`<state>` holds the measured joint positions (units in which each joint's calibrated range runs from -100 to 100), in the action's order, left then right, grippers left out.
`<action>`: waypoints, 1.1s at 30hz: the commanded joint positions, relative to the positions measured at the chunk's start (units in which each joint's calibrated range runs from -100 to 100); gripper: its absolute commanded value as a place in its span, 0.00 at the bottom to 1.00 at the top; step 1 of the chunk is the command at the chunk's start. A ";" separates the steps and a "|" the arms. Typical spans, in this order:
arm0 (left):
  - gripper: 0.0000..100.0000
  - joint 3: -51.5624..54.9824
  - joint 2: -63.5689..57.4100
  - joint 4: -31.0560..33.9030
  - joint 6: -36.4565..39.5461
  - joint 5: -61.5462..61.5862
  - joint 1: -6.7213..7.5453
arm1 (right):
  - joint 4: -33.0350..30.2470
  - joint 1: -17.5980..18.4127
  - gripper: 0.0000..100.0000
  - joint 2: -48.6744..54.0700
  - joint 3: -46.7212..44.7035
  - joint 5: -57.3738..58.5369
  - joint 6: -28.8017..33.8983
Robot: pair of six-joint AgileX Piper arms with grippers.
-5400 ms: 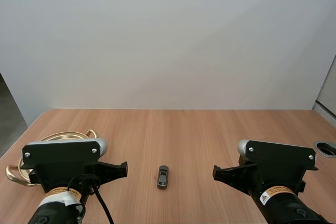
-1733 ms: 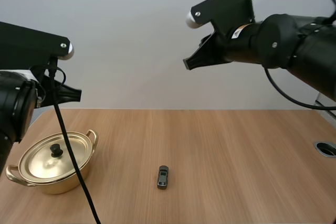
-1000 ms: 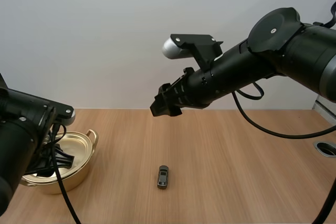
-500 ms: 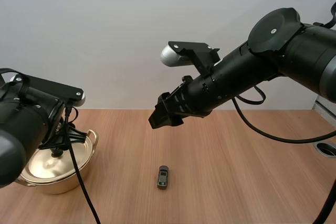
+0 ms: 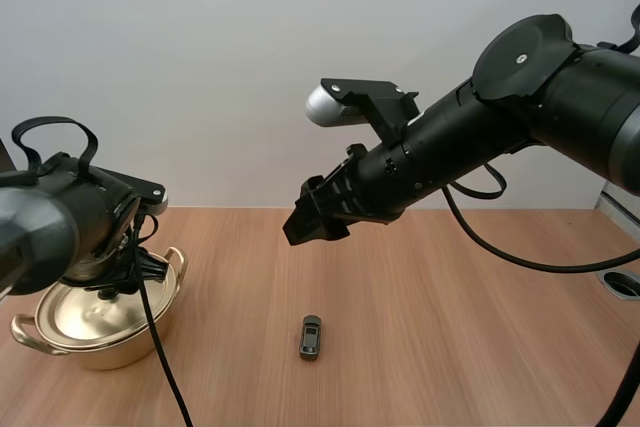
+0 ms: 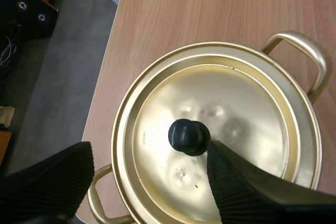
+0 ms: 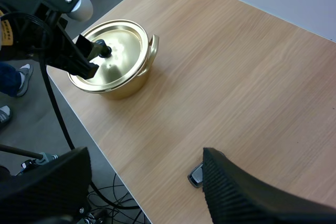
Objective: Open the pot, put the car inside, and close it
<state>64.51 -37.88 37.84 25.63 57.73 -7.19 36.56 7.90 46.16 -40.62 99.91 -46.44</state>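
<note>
Knob point(image 6: 188, 136), small, black, round, looks the only hold on the light, slippery gold metal lid point(image 6: 236, 129) closing the gold two-handled pot point(image 5: 95, 347), lower left of the high view. Left gripper point(image 6: 149, 150) gapes over it; right gripper point(image 7: 146, 156) gapes high above the small dark toy car point(image 5: 311, 337), lower centre.

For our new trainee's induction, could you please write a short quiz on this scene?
1. True or false: the lid is off the pot.
2. The car lies: A in the pot, B on the table, C on the lid.
3. Fill in: the left gripper, open, is over the lid's ____.
Key: 1 false; 2 B; 3 knob.
</note>
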 commanded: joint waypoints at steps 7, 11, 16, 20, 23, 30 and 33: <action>1.00 -0.04 1.88 -2.10 -0.03 -2.72 -0.05 | 0.08 -0.01 1.00 0.00 0.04 0.09 0.02; 1.00 -0.04 3.01 -2.10 -0.03 -3.58 -0.05 | 0.08 -0.01 1.00 0.00 0.04 0.09 0.02; 1.00 -0.04 5.63 -2.78 -0.03 -4.00 -0.05 | 0.08 -0.01 1.00 0.00 0.04 0.09 0.02; 1.00 -0.04 7.42 -2.80 -0.03 -4.55 -0.05 | 0.08 -0.01 1.00 0.00 0.04 0.09 0.13; 1.00 -0.04 8.27 -2.80 -0.03 -4.94 -0.05 | 0.08 -0.01 1.00 0.00 0.04 0.09 0.13; 1.00 -0.04 8.70 -2.80 -0.03 -6.00 -0.05 | 0.08 -0.01 1.00 0.00 0.04 0.09 0.13; 1.00 -0.04 8.70 -2.80 -0.03 -6.65 -0.05 | 0.08 -0.01 1.00 0.00 0.04 0.09 0.13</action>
<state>64.51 -29.19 35.09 25.63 51.38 -7.19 36.56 7.90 46.16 -40.62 99.91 -46.33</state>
